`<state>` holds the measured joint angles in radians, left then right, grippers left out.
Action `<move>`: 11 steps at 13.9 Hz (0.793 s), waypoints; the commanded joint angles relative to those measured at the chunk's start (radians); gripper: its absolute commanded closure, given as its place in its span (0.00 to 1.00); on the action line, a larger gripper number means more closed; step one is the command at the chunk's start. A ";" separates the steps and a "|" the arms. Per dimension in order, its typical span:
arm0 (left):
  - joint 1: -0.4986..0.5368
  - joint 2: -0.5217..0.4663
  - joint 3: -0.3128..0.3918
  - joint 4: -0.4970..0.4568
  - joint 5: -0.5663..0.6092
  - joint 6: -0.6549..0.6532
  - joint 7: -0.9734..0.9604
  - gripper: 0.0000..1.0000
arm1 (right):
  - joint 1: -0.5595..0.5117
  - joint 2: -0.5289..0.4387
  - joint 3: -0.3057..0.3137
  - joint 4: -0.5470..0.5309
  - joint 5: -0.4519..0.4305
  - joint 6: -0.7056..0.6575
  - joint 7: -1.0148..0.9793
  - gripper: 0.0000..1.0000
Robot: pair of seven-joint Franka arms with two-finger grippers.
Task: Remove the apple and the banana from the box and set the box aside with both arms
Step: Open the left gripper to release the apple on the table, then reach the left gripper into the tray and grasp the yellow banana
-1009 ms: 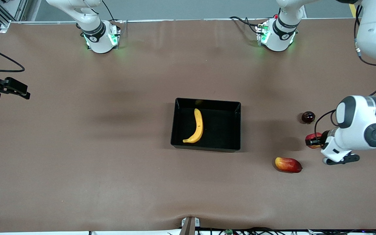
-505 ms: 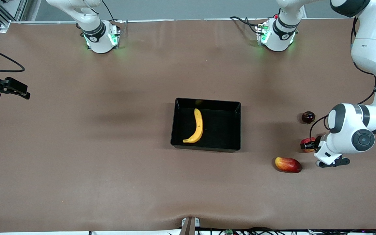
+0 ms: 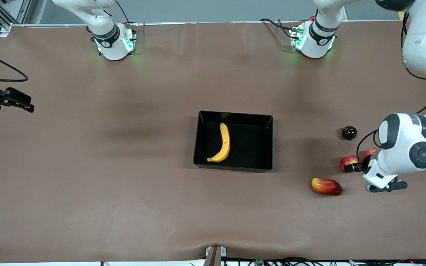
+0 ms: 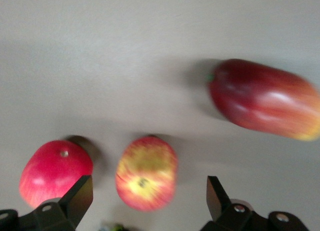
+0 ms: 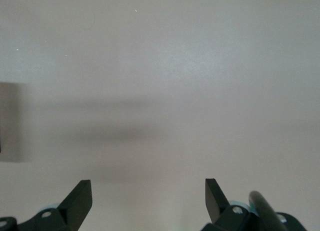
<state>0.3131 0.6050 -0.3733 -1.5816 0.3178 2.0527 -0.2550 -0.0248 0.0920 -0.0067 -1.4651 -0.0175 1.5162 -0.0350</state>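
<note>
Left wrist view first: your left claw [image 4: 145,203] has its jaws spread wide with nothing between the fingers, and the small round red apple streaked with yellow [image 4: 146,172] sits on the brown surface [image 4: 125,56] in the gap, touching neither finger. That reads as a release: the apple is out of the box and resting on its own. It lies just beside a plain pink-red round fruit [image 4: 54,172], with an oblong red-yellow mango-shaped fruit [image 4: 265,98] near it and a small dark round fruit [image 3: 349,132] farther from the front camera (a little fruit cluster at the left arm's end of the surface).

Front view: the left arm bends sharply at the elbow, wrist pitched down low over the apple [image 3: 348,162]. The curved yellow banana [image 3: 222,143] lies in the shallow black rectangular plastic box [image 3: 264,142] at mid-surface, toward the wall on the right arm's side, so that one is not yet out.

Your right claw [image 5: 148,198] is wide open too, holding nothing, over bare surface at its own end, well apart from the box. That arm waits.
</note>
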 commanded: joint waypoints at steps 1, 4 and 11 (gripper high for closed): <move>-0.011 -0.109 -0.106 -0.028 0.011 -0.083 -0.013 0.00 | -0.010 0.003 0.010 0.005 -0.013 0.001 -0.008 0.00; -0.031 -0.111 -0.251 -0.028 0.010 -0.086 -0.119 0.00 | -0.010 0.003 0.010 0.005 -0.013 0.001 -0.008 0.00; -0.394 0.057 -0.253 0.057 0.078 0.001 -0.461 0.00 | -0.010 0.008 0.010 0.006 -0.016 0.001 -0.012 0.00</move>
<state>-0.0236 0.5861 -0.6323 -1.5809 0.3444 2.0244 -0.6585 -0.0250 0.0933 -0.0068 -1.4651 -0.0175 1.5163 -0.0350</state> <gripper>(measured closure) 0.000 0.000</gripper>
